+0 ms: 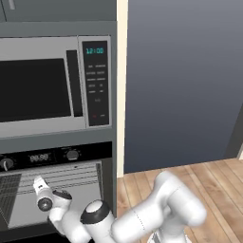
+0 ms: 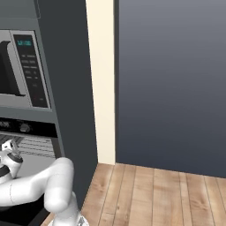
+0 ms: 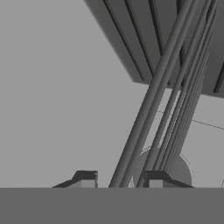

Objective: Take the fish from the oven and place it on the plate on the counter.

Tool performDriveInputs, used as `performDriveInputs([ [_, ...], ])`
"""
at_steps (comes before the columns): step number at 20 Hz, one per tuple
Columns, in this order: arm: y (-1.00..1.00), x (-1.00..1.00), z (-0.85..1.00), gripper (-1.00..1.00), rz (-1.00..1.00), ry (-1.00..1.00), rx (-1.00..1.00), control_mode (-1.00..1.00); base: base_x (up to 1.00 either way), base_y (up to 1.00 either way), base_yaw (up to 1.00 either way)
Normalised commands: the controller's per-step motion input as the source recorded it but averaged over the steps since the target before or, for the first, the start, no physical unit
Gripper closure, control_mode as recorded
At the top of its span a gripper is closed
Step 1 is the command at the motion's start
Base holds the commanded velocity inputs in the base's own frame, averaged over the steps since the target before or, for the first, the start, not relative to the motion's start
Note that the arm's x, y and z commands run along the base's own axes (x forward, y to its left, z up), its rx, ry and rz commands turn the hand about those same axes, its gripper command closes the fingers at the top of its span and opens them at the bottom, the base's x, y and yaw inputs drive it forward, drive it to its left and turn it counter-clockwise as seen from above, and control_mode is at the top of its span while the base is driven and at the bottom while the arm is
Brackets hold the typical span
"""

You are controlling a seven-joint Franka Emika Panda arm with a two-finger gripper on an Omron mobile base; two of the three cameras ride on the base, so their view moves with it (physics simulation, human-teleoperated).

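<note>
The oven [image 1: 57,156] stands open below the microwave, with its grey cavity and wire racks showing. My arm reaches into it, and my hand [image 1: 42,194] sits inside the cavity at the left [image 2: 11,159]. In the hand view my gripper [image 3: 120,180] points along the grey rack wires [image 3: 166,100], its two fingertips [image 3: 86,178] a small gap apart. One rack wire runs past that gap. The fish is hidden. The plate and the counter are out of view.
A silver microwave [image 1: 47,85] with a keypad sits above the oven. Right of the oven column come a cream strip [image 1: 122,85], a tall dark panel [image 1: 180,80] and wooden floor [image 1: 190,175]. A round disc [image 3: 179,168] shows on the oven wall behind the wires.
</note>
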Motion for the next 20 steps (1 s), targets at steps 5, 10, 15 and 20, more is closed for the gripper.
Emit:
performDriveInputs([
  [5,0.0,-0.64,-0.38,1.0,0.02,0.04,0.0,-1.0,0.0,0.0,0.0],
  [10,0.0,-0.83,-0.37,1.0,0.02,0.05,0.0,-1.0,0.0,0.0,0.0],
  [15,0.0,-1.0,-0.34,1.0,0.05,0.05,0.0,-1.0,0.0,0.0,0.0],
  [20,0.0,-1.0,-0.31,1.0,0.07,0.09,0.0,-1.0,0.0,0.0,0.0],
])
